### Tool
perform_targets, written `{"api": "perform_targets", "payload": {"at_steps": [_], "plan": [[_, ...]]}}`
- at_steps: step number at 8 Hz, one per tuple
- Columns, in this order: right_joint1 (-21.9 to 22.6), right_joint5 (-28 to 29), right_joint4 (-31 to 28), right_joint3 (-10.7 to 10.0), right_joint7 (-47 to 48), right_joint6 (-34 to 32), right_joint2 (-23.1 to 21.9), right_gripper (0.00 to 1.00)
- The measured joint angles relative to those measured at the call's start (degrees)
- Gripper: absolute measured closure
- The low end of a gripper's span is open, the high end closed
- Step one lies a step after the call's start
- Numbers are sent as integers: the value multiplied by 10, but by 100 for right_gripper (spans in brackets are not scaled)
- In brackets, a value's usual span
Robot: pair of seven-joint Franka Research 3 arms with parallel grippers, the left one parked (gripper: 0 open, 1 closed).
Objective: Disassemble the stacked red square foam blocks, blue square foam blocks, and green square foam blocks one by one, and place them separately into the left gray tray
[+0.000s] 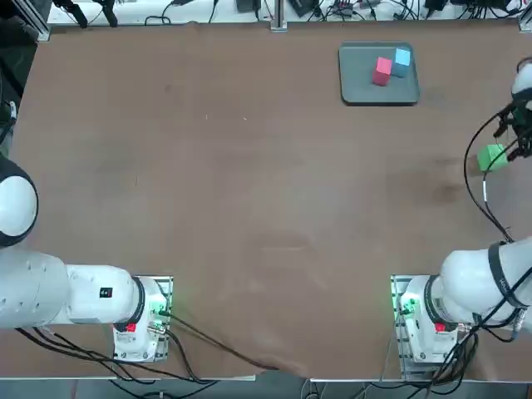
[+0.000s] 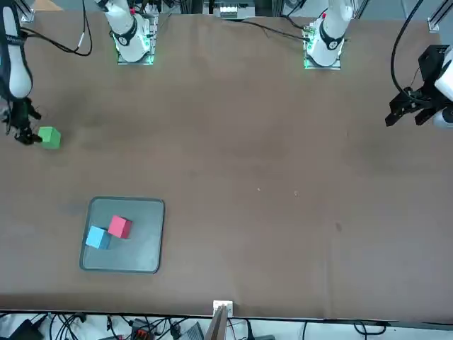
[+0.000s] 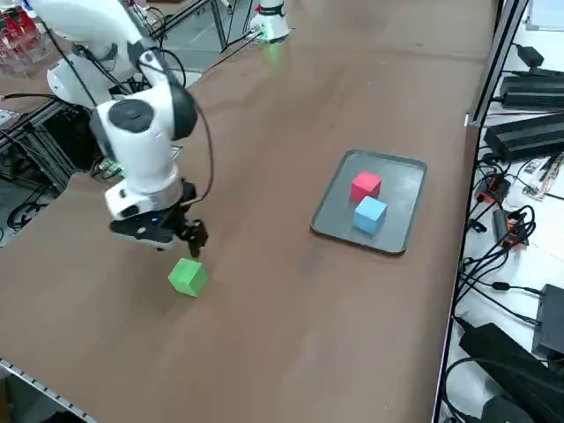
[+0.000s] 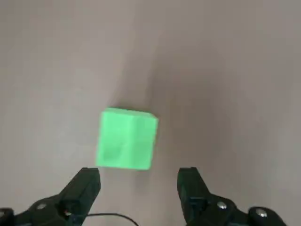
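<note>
The green cube (image 1: 492,156) (image 2: 49,137) (image 3: 188,277) (image 4: 127,138) sits alone on the brown table near its right edge. My right gripper (image 1: 517,150) (image 2: 25,134) (image 3: 189,242) (image 4: 138,176) hovers just beside it, open. The cube lies beyond the fingertips (image 4: 89,176), not between them. Far from there, toward the far edge, the gray tray (image 1: 357,87) (image 2: 138,249) (image 3: 401,189) holds the red cube (image 1: 382,71) (image 2: 119,227) (image 3: 365,186) and the blue cube (image 1: 402,62) (image 2: 97,238) (image 3: 370,214). These two rest side by side, nearly touching.
The table's right edge runs close to the gripper and the green cube. Cables and power bricks (image 3: 520,132) lie off the table beyond the tray's far side. Bare brown tabletop (image 1: 249,183) stretches between the green cube and the tray.
</note>
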Motion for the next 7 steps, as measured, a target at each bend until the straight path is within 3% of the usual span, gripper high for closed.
{"api": "perform_targets", "payload": {"at_steps": [7], "plan": [[-10,39,-30,10,-4,104,21,0]]}}
